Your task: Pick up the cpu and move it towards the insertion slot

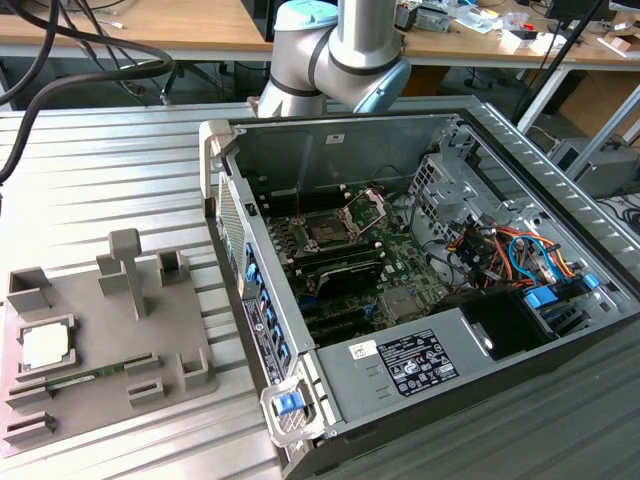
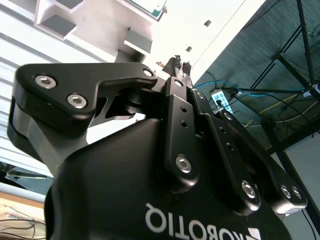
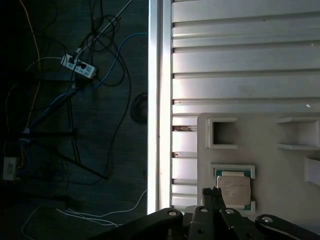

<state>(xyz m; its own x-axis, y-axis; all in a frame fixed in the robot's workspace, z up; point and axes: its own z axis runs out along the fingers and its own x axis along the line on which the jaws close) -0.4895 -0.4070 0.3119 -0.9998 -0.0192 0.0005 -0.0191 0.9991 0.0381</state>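
My black claw [image 3: 212, 192], fingertips pressed together and empty, hovers above the grey plastic tray [image 3: 272, 170] near the ribbed metal surface's [image 3: 240, 75] edge. The small silvery square cpu [image 3: 234, 187] lies in a tray recess. The dark metal-framed insertion slot [image 1: 328, 232] sits well apart, inside the open computer case [image 1: 560, 170].

Work surface: ribbed grey metal table [image 1: 110, 170], its slats running across the exterior view.
Furniture: wooden desks [image 1: 150, 30] behind the table, cluttered toward the exterior view's right.
Floor: dark carpet [image 3: 45, 190], carrying a white power strip [image 3: 78, 67] and loose cables [image 3: 120, 47].
Light: bright, with glare on the table slats.
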